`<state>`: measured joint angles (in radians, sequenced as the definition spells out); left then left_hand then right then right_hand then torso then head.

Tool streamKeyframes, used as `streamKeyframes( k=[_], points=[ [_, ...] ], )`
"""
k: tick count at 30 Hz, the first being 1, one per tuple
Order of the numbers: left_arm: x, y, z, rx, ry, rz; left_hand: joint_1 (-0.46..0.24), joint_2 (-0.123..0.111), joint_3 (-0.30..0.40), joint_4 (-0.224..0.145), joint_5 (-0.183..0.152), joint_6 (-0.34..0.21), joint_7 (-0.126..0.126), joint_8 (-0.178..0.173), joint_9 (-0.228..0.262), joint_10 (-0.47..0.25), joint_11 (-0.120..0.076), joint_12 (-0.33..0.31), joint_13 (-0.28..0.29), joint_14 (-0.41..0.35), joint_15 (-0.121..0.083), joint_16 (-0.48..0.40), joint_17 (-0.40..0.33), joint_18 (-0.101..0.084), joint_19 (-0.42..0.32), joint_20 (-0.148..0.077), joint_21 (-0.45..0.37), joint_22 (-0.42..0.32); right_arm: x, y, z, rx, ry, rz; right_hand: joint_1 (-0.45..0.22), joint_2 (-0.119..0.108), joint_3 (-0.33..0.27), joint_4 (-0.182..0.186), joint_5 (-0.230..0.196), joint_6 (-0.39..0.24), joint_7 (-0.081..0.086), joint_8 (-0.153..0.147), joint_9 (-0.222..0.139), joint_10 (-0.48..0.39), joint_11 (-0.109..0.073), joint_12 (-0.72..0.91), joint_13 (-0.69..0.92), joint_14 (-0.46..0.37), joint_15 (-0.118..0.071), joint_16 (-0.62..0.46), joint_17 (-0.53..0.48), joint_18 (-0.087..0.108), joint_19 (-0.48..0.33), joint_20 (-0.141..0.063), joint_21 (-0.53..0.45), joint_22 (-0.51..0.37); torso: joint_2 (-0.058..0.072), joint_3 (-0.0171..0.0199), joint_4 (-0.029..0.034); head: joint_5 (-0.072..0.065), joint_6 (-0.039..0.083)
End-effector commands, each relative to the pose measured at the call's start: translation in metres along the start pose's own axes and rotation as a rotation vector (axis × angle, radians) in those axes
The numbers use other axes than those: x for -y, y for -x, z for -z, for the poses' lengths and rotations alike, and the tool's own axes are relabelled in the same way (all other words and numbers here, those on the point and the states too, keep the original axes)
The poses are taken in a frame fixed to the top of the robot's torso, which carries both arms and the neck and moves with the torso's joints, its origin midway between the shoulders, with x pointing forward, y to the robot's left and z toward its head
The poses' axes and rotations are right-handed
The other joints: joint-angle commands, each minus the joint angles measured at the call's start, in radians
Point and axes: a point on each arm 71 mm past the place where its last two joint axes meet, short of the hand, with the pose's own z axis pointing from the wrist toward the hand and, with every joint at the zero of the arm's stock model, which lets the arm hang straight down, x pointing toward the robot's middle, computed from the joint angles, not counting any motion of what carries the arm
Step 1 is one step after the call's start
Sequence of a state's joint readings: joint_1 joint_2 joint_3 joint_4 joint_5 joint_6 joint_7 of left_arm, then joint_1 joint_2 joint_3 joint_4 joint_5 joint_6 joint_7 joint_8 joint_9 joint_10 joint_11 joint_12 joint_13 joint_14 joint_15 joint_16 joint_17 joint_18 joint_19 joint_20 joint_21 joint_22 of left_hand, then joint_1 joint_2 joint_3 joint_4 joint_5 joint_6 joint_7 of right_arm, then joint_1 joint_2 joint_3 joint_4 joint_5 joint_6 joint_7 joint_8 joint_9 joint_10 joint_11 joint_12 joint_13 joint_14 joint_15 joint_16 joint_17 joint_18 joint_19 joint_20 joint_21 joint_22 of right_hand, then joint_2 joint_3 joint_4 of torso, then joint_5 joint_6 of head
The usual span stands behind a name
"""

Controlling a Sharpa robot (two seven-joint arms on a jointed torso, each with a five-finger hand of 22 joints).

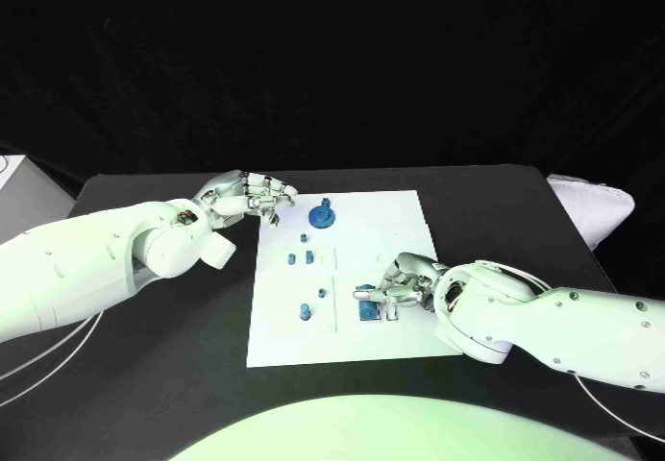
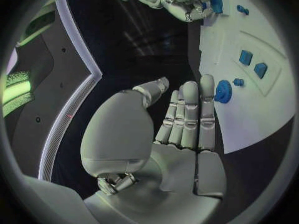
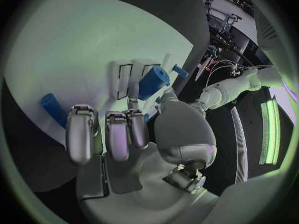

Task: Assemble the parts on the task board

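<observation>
The black table [image 1: 166,384] has a matte top and fills the lower half of the head view; its far edge runs straight across. Beyond it hangs a black curtain [image 1: 347,77] in loose folds, covering the whole far side. A white box [image 1: 21,187] stands at the far left, off the table. A white object [image 1: 596,206] lies at the table's right edge. A green light strip [image 3: 269,132] glows in the room.
</observation>
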<state>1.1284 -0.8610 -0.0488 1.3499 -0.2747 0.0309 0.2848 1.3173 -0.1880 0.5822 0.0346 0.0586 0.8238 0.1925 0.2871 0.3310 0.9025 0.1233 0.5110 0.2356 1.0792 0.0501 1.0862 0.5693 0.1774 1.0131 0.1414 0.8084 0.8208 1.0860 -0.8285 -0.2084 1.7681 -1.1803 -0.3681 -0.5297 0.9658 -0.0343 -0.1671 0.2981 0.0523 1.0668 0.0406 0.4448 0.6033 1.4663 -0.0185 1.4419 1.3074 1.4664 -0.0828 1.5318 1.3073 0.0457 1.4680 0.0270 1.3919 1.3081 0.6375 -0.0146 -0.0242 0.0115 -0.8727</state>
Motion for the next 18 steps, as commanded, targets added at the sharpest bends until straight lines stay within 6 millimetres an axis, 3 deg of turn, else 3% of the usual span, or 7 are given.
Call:
streamKeyframes(
  k=[1, 7, 15, 18],
  points=[
    [0.001, -0.002, 0.0, -0.017, -0.006, 0.012, 0.005, -0.002, -0.004, 0.003, 0.003, -0.007, 0.0, 0.004, -0.001, -0.007, 0.003, 0.004, -0.001, -0.007, 0.002, 0.005, 0.001, 0.007, 0.001, 0.003, -0.004, -0.002, -0.002, -0.003, 0.001, -0.009, 0.018, 0.027, -0.009, -0.003, -0.007, -0.001, -0.003, -0.006, 0.002, 0.004, 0.002, 0.04, -0.01, -0.003, 0.165, 0.086, -0.006, 0.004, 0.179, -0.008, 0.041, -0.006, -0.001, 0.161, 0.0, 0.0003, -0.0003, 0.0, 0.0],
    [0.001, -0.002, 0.0, -0.016, -0.006, 0.012, 0.005, 0.0, -0.003, 0.005, 0.003, -0.008, 0.0, 0.006, -0.002, -0.007, 0.003, 0.005, -0.001, -0.008, 0.002, 0.005, 0.001, 0.007, 0.001, 0.003, -0.005, -0.002, 0.0, -0.002, 0.006, 0.008, 0.04, 0.029, -0.003, 0.003, -0.003, -0.003, -0.003, -0.008, 0.002, 0.006, 0.002, 0.04, -0.01, -0.003, 0.166, 0.086, -0.006, 0.004, 0.179, -0.008, 0.042, -0.006, -0.001, 0.161, 0.0, 0.0008, 0.0005, 0.0, 0.0],
    [0.001, -0.002, 0.0, -0.015, -0.005, 0.011, 0.005, 0.0, -0.003, 0.005, 0.003, -0.008, 0.0, 0.006, -0.002, -0.007, 0.003, 0.005, -0.001, -0.008, 0.002, 0.005, 0.001, 0.007, 0.001, 0.003, -0.005, -0.002, -0.002, 0.002, 0.016, 0.049, 0.121, -0.001, 0.115, 0.03, -0.002, -0.007, 0.011, -0.015, 0.002, 0.017, 0.0, 0.043, -0.009, 0.0, 0.171, 0.086, -0.005, 0.002, 0.178, -0.007, 0.042, -0.005, -0.005, 0.162, -0.001, 0.0004, -0.0011, 0.001, 0.0],
    [0.001, -0.002, 0.0, -0.015, -0.005, 0.011, 0.005, 0.0, -0.003, 0.005, 0.003, -0.008, 0.0, 0.006, -0.002, -0.007, 0.003, 0.005, -0.001, -0.008, 0.002, 0.005, 0.001, 0.007, 0.001, 0.003, -0.005, -0.002, -0.002, 0.003, 0.02, 0.06, 0.145, -0.019, 0.142, 0.033, -0.017, -0.007, 0.046, -0.016, 0.002, 0.022, -0.002, 0.046, -0.01, 0.004, 0.175, 0.086, -0.006, 0.002, 0.178, -0.007, 0.042, -0.005, -0.005, 0.163, -0.001, 0.0003, -0.0013, 0.002, 0.0]
  ],
)
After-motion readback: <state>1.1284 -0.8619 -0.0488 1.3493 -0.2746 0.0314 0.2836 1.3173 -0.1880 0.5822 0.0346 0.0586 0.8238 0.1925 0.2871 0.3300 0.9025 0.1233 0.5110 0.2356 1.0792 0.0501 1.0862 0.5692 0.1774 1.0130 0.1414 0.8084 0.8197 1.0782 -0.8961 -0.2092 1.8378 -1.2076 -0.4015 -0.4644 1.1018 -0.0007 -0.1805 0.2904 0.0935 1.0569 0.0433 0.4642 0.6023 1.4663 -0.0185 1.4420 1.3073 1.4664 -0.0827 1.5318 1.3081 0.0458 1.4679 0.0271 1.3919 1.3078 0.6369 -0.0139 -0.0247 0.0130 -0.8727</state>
